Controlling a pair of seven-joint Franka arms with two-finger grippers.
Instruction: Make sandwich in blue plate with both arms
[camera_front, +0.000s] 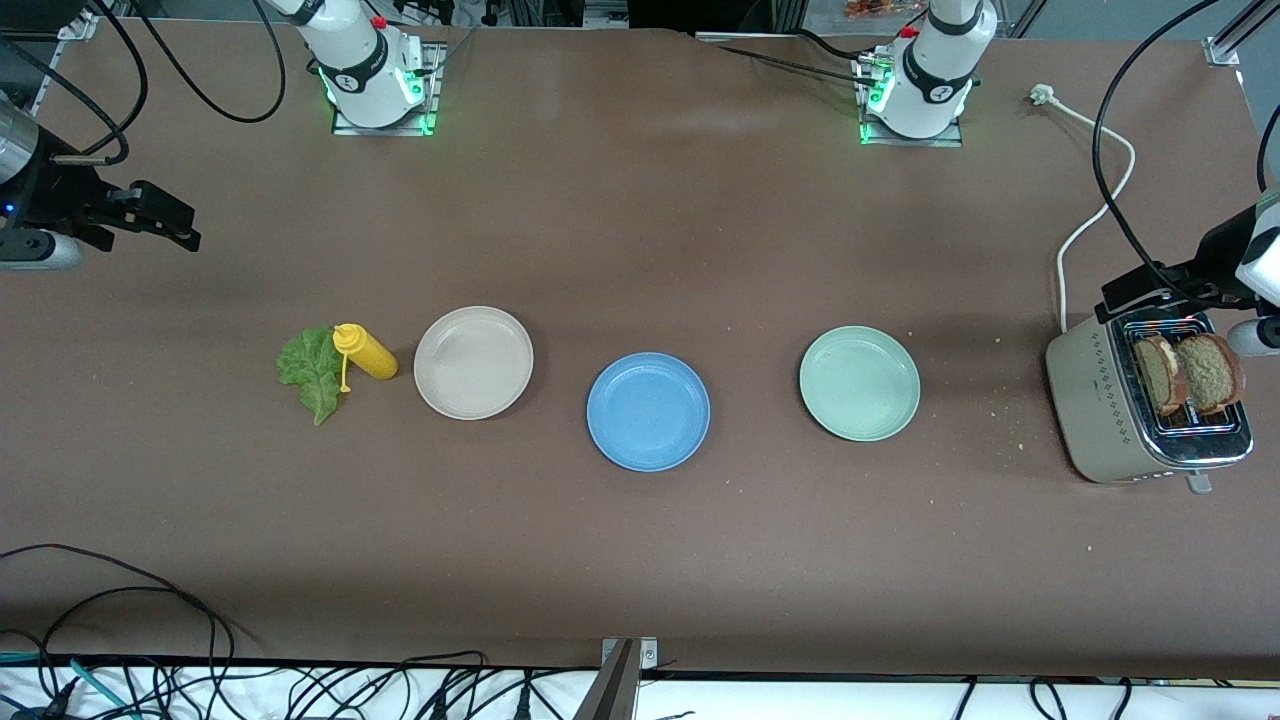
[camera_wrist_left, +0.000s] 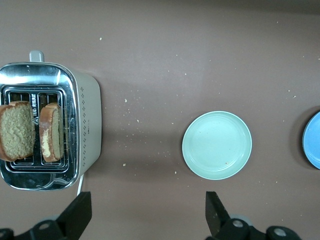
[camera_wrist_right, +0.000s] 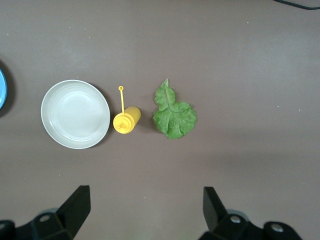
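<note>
Blue plate (camera_front: 648, 411) bare, mid-counter, between beige plate (camera_front: 473, 362) and pale green plate (camera_front: 859, 383). Nothing assembled yet.

Two toast slices (camera_front: 1187, 374) stand upright in the slots of the toaster (camera_front: 1100, 400) at the left arm's end. Lettuce leaf (camera_front: 314, 372) lies flat at the right arm's end, just beside a yellow squeeze bottle (camera_front: 366, 351) standing upright.

Left end effector (camera_wrist_left: 147, 212) hangs above the counter near the toaster, fingers spread wide, empty. Right end effector (camera_wrist_right: 145, 210) hovers above the counter near the leaf and bottle, fingers likewise spread, empty.

Handling, by judgement: toast is light, stiff and crumbly; pinch the exposed top edge across the faces, gently. Leaf is limp, thin and tearable; it lies flat, so take it at a raised ruffle or the stem end.

Counter (camera_front: 640, 560): matte brown, crumbs scattered near the toaster. White power cord (camera_front: 1085, 215) trails by the toaster; black cables crowd the counter's near edge.
</note>
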